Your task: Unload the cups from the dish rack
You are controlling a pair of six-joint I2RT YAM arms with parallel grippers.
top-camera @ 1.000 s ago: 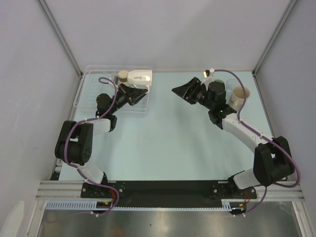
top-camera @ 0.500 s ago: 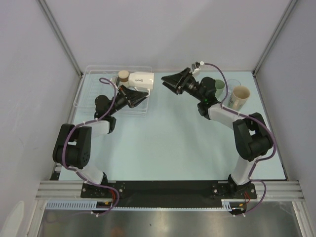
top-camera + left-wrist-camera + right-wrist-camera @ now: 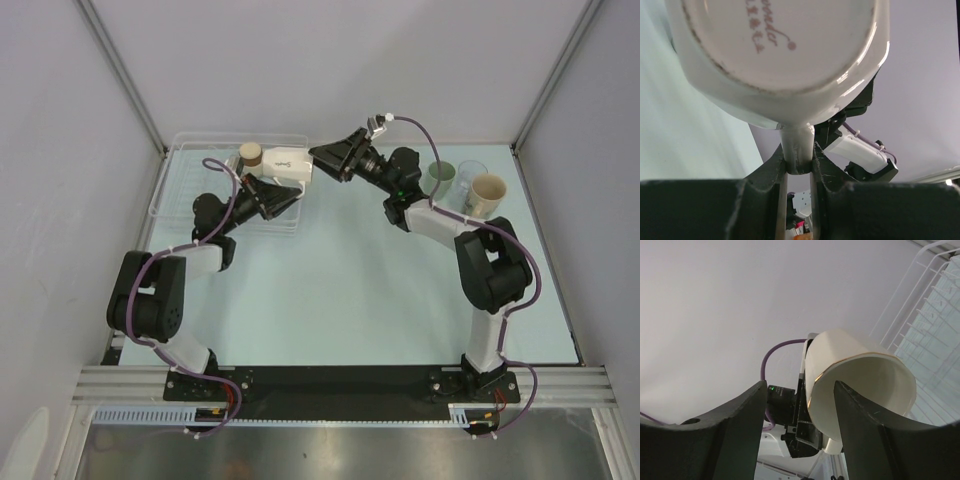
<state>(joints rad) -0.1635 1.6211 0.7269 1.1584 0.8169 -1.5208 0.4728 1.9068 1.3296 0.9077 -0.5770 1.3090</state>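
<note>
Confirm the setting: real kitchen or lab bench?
Looks like a lab test cell, not a kitchen: plain grey panel walls on aluminium posts, a pale-blue table, and robot arms bolted to a black plate.

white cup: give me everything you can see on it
The white cup looks like glossy ceramic, with a thin gold line at the rim, reddish script printed under the base and a scuffed foot ring. It is held sideways over the right end of the dish rack, mouth toward the right arm. The left hand pinches its handle. The right hand is open, with a finger on either side of the cup's wall; whether it touches the cup isn't visible.
</note>
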